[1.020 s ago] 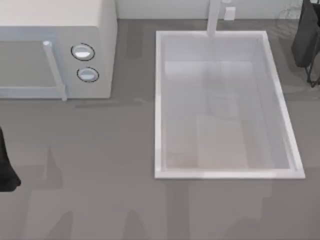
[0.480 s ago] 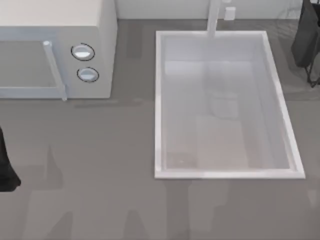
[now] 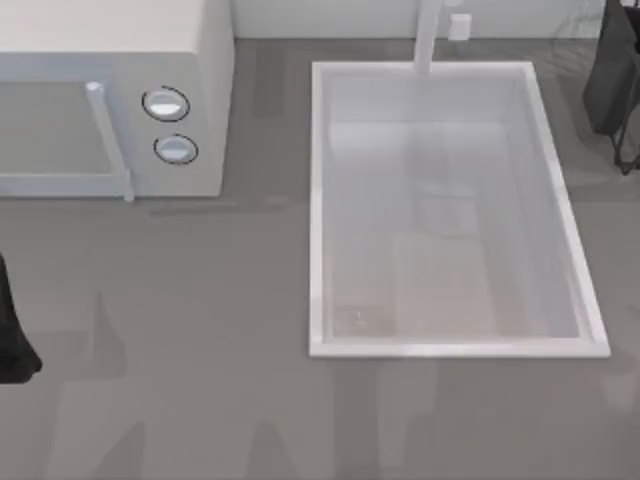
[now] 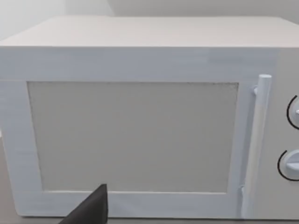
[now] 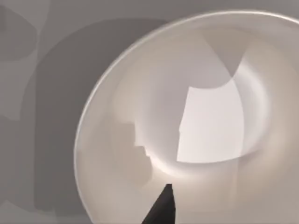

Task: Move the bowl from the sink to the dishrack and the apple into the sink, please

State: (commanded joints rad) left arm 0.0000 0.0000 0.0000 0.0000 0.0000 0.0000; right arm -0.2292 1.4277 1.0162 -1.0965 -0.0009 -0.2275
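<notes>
The white sink lies in the middle right of the counter with its faucet at the back, and its basin holds nothing. The apple is out of view. Thin dark wires of the dishrack poke out at the back right edge, beside a dark part of it. My left arm sits at the left edge. A dark tip of the left gripper points at the microwave door. A dark tip of the right gripper hangs over the round white bowl.
A white microwave with two round knobs and a bar handle stands at the back left. Grey counter stretches in front of it and in front of the sink. The round white bowl rests on the grey counter.
Neither arm nor any object has visibly moved; only faint shadows on the counter at the front right have shifted.
</notes>
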